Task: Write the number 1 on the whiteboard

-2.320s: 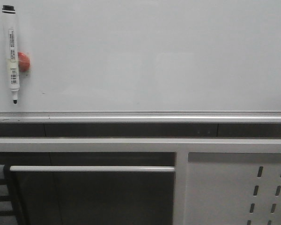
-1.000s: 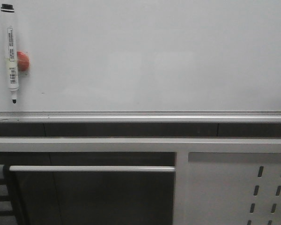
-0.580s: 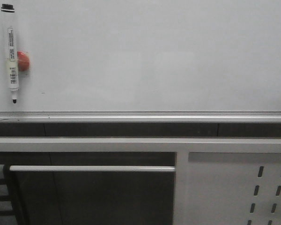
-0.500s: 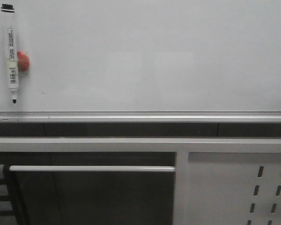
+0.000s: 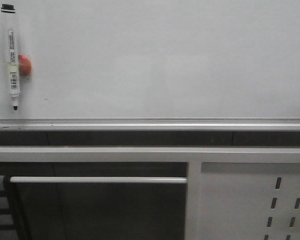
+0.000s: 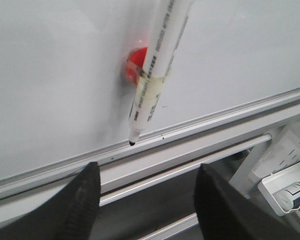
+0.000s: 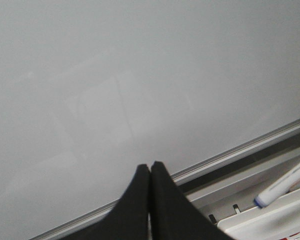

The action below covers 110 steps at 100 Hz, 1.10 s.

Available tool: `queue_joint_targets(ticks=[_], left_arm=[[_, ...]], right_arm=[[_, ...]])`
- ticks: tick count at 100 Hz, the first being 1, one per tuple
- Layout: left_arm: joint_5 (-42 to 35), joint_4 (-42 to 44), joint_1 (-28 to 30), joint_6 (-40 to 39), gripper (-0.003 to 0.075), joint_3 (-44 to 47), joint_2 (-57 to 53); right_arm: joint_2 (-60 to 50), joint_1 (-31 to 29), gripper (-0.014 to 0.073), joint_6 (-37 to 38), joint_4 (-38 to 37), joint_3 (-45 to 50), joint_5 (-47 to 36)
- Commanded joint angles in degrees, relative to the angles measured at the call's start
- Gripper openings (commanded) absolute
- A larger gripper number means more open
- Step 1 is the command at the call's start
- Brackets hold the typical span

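The whiteboard [image 5: 165,60] fills the upper front view, with a silver bottom frame [image 5: 150,123]. No number 1 stroke shows on it. A white marker [image 5: 12,55] with a black tip pointing down hangs at the far left, beside a red magnet [image 5: 25,65]. In the left wrist view the marker [image 6: 157,65] and the magnet [image 6: 135,62] are on the board [image 6: 55,75]. My left gripper [image 6: 147,172] is open and empty below the marker's tip, apart from it. My right gripper [image 7: 150,167] is shut and empty, facing bare board [image 7: 140,65].
A grey panel with slotted holes [image 5: 250,200] stands at the lower right, and a white bar [image 5: 97,180] runs below the board. A blue-capped pen [image 7: 285,187] lies on a white box [image 7: 270,220]. A white box [image 6: 290,185] shows in the left wrist view.
A dark sliver has come into the front view at the left edge, beside the marker's lower end. The marker and the board are unchanged.
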Motion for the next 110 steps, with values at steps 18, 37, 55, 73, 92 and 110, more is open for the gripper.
queue_joint_targets(ticks=[18, 37, 55, 73, 92, 110], left_arm=[[6.69, -3.6, -0.28, 1.66, 0.0345, -3.59, 5.88], [8.12, -3.6, -0.28, 1.66, 0.0345, -3.91, 8.34], [11.06, -3.6, -0.28, 1.66, 0.0312, -3.91, 8.24], [11.05, -3.6, -0.28, 4.23, 0.0294, -4.44, 7.3], [9.28, -3.6, -0.28, 4.42, 0.0295, -7.37, 7.41], [7.31, -3.6, -0.28, 4.42, 0.0295, -9.57, 7.41]], right_arm=[[-0.48, -0.3, -0.0071, -0.72, 0.16, -2.06, -4.36], [-0.48, -0.3, -0.0071, -0.72, 0.16, -2.06, -4.36], [-0.48, -0.3, -0.0071, -0.72, 0.16, -2.06, -4.72], [-0.48, -0.3, -0.0071, -0.72, 0.16, -2.06, -4.48], [-0.48, -0.3, -0.0071, -0.72, 0.16, -2.06, -4.62], [-0.48, -0.3, -0.0071, -0.72, 0.16, -2.06, -4.62]])
